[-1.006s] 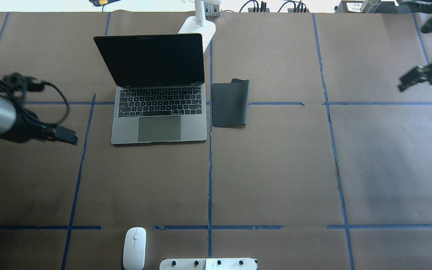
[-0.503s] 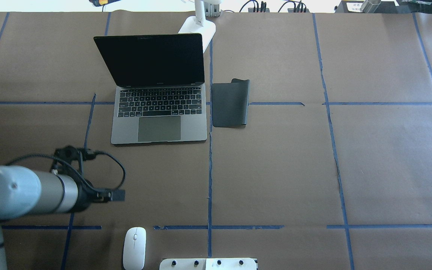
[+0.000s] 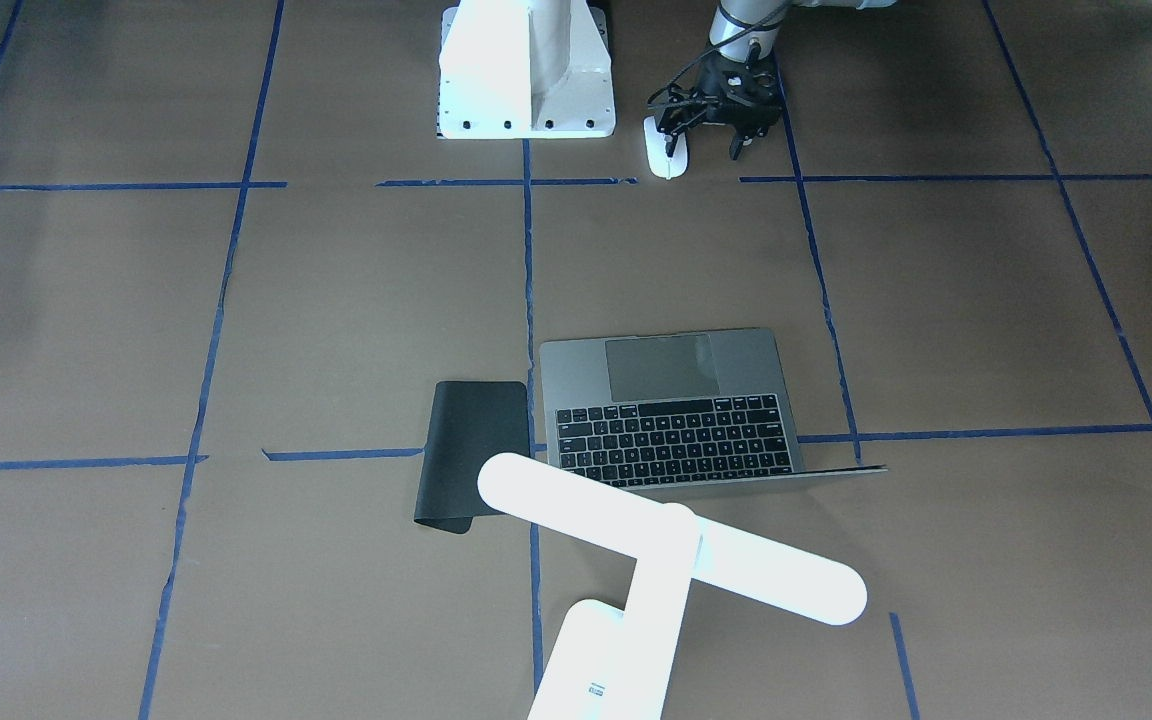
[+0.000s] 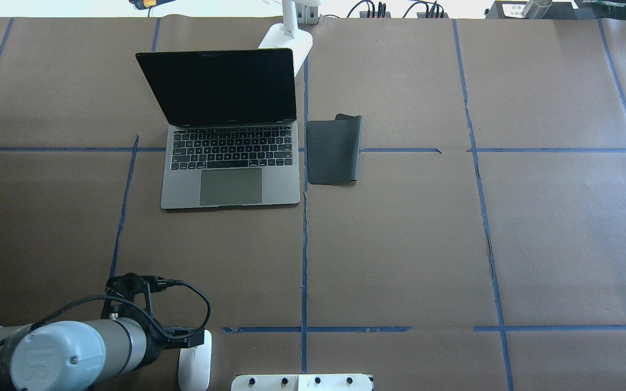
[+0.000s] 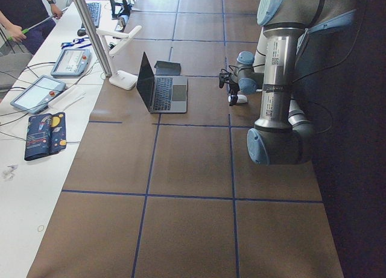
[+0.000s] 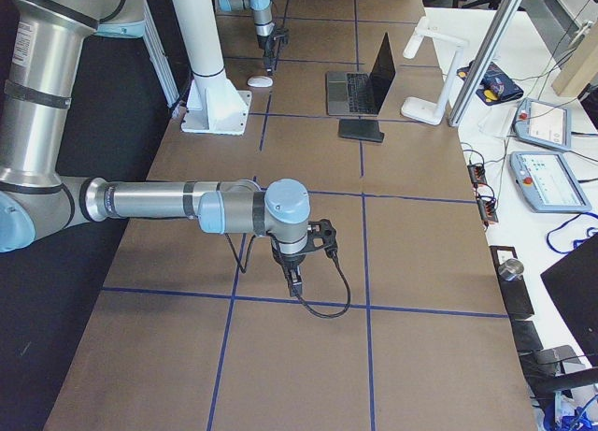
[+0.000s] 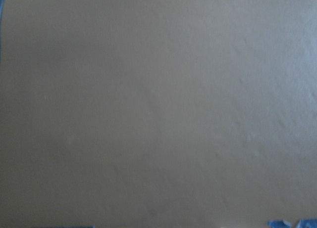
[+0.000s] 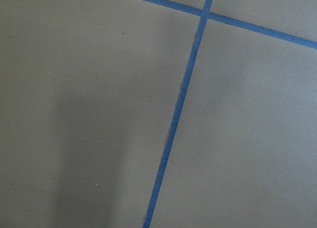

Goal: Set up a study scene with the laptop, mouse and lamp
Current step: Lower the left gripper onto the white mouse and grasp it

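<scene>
The left arm reaches low along the counter's [image 4: 400, 244] near edge, its wrist turned down. Its left claw [image 3: 706, 140] hangs with jaws spread apart over the small glossy white oval mouse [image 3: 665, 158]. In the front-facing view one finger [image 3: 671, 138] stands right over the mouse and the other lies off to the side, over bare paper. From overhead the wrist and its black cable hide most of this, with only the mouse's rear part showing. The left wrist camera gives nothing but blurred brown paper with bits of blue tape at its edges.

The right arm shows only in the right side view, stretched out level with its right claw [image 6: 293, 280] pointed down near the counter; whether that claw is open or closed cannot be told.

The slim dark-grey metal laptop [image 4: 230, 163] sits open, screen black, near the far edge. The flat black rectangular pad [image 4: 333, 151] lies just beside it. The bright white T-shaped lamp [image 3: 671, 545] stands behind the laptop.
</scene>
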### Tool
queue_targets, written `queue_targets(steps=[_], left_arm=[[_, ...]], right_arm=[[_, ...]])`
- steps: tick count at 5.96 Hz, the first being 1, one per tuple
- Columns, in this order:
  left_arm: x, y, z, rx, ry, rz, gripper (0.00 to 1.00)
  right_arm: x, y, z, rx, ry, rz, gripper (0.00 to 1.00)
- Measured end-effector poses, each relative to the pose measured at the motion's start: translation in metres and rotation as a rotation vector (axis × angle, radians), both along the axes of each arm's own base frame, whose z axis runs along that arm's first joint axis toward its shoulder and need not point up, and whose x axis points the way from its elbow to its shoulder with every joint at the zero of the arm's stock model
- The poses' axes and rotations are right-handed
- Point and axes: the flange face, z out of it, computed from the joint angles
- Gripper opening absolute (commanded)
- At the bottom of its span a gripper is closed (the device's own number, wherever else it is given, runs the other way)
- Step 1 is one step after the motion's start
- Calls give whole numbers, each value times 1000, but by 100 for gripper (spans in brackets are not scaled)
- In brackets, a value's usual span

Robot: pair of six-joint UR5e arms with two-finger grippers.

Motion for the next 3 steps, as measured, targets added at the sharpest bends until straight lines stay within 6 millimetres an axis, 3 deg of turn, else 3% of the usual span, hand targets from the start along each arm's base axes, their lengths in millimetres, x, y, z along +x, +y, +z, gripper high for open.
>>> queue_targets(steps=[3], left_arm=[[27,43,-9,-23,-48,62,100]], right_arm=[[0,10,-2,-7,-22,7,100]])
